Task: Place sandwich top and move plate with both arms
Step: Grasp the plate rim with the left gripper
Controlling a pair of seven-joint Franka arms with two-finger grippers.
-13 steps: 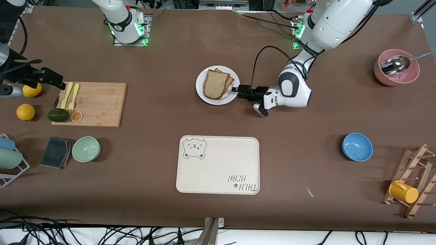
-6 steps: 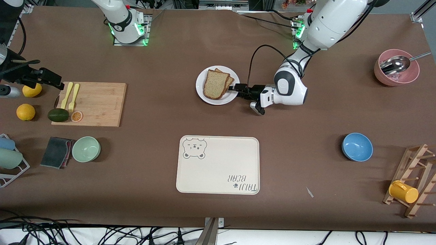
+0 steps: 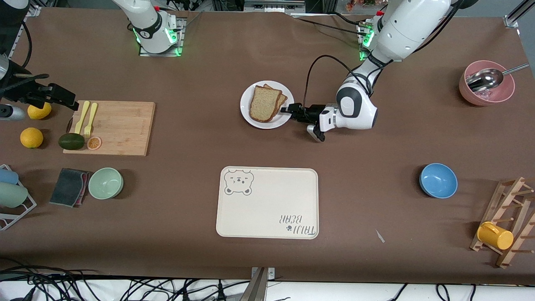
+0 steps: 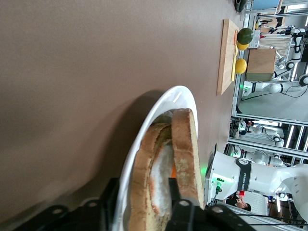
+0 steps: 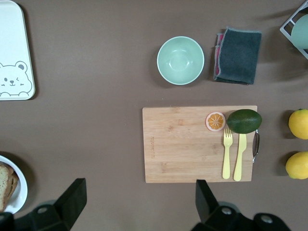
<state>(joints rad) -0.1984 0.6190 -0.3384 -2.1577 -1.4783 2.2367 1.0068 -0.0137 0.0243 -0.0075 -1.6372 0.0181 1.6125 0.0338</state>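
Observation:
The white plate [image 3: 247, 113] stands mid-table, toward the arms' bases. On it lies the sandwich top [image 3: 263, 103], a tan slice with a dark crust, over a second slice [image 3: 283, 99]. The left wrist view shows the sandwich top [image 4: 186, 149] resting on a white-and-orange egg [image 4: 161, 179]. My left gripper [image 3: 287, 110] lies low at the plate's edge toward the left arm's end. Its jaws [image 4: 142, 203] are half open at the plate [image 4: 164, 103], one finger under the rim and one on the sandwich filling. My right gripper [image 3: 62, 97] waits open above the cutting board's end [image 5: 139, 193].
A cream bear tray [image 3: 267, 202] lies nearer the camera than the plate. A cutting board [image 3: 113, 127] holds yellow cutlery, an avocado and an orange slice. A green bowl [image 3: 105, 182], blue bowl [image 3: 438, 180], pink bowl with a ladle [image 3: 486, 87] and cup rack [image 3: 508, 221] stand around.
The left arm has slid its gripper a little farther onto the plate's edge, and its jaws have narrowed around the rim. The right arm has stayed still.

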